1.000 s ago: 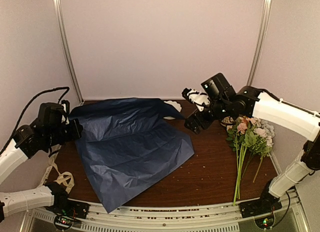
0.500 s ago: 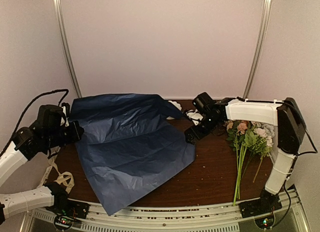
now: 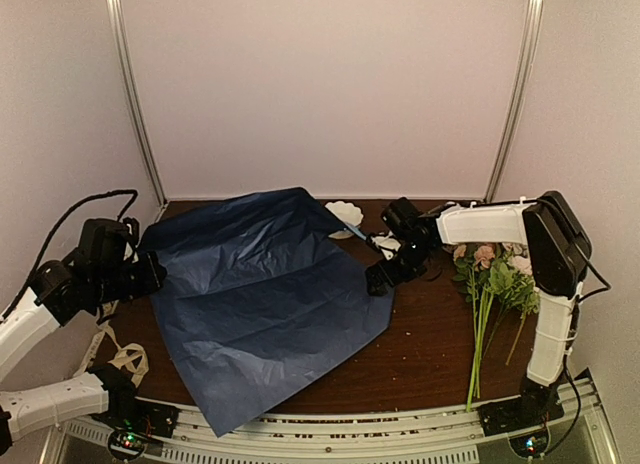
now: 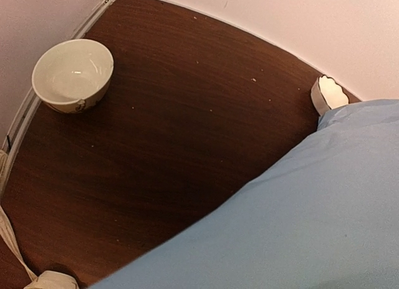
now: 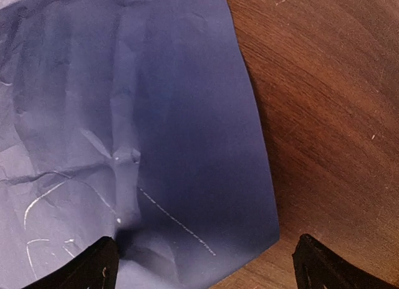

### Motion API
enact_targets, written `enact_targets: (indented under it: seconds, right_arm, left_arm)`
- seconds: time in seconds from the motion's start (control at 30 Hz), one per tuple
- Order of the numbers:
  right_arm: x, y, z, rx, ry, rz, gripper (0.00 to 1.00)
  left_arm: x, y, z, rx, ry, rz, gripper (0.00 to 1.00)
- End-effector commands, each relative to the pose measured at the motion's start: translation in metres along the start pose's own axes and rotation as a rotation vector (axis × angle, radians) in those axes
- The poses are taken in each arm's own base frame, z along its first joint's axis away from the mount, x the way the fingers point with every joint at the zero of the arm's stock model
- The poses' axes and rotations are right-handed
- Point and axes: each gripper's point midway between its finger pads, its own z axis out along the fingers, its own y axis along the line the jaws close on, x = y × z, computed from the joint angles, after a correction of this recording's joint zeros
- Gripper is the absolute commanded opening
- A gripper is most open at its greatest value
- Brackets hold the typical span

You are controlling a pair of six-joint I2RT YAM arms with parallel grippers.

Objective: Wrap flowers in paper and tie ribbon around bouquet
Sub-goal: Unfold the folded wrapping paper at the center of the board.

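1. We find the paper (image 3: 260,294) spread dark face up on the counter (image 3: 430,344), from centre to 9 o'clock.
2. The left fingers (image 3: 148,268) are closed, pinching its 9 o'clock edge.
3. The right fingers (image 5: 93,264) stand wide over its 3 o'clock edge, holding nothing.
4. The flowers (image 3: 495,284) lie at 3 o'clock, apart from the paper.

Top external: fixed high at the near edge, facing the back wall (image 3: 330,84), whole table (image 3: 440,334) in frame. Left wrist: low, looking across the tabletop past the paper (image 4: 299,214) to a bowl (image 4: 73,75) by a corner. Right wrist: close, straight down on the paper's edge. All share paper and tabletop.
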Motion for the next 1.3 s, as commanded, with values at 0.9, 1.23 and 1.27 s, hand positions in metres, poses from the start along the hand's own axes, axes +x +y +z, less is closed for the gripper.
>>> enact_targets:
  seconds: [0.9,1.23,1.27]
  right_arm:
    - [0.016,0.059,-0.009,-0.643,0.036,0.249,0.29]
    - [0.039,0.097,-0.012,-0.684,0.046,0.242,0.05]
    - [0.041,0.101,-0.012,-0.684,0.055,0.237,0.01]
  left_arm:
    - [0.007,0.014,0.011,-0.042,0.021,0.012,0.00]
    - [0.023,0.034,0.006,-0.094,0.038,-0.015,0.00]
    - [0.026,0.035,0.008,-0.097,0.046,-0.018,0.00]
